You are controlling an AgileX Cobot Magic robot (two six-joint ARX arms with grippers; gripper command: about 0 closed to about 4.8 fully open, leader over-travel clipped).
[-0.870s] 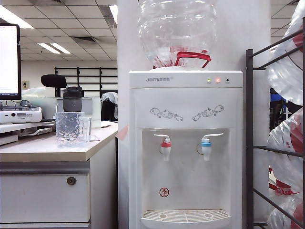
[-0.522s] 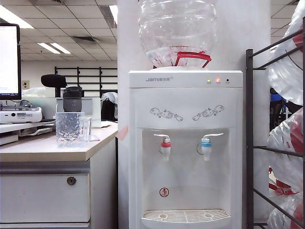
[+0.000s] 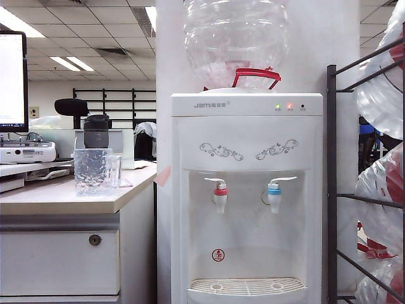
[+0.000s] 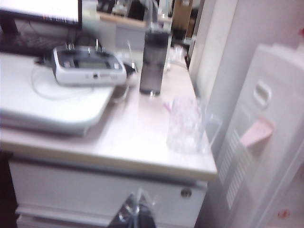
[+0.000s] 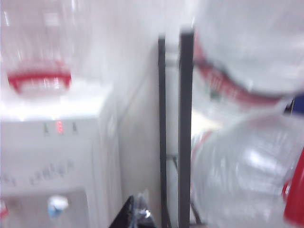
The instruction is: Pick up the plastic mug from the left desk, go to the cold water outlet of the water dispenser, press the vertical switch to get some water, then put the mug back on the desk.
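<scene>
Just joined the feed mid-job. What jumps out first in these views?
The water dispenser fills the middle of the exterior view, its big clear bottle on top and racked spare bottles to its right. The plastic mug stands untouched on the left desk. Left gripper and right gripper are shut, holding nothing.

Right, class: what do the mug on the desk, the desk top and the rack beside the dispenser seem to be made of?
Mug: clear plastic probably, dimpled wall you can see through.
Desk top: pale beige laminate seemingly, smooth and matt.
Rack: dark painted metal probably, thin straight bars.
</scene>
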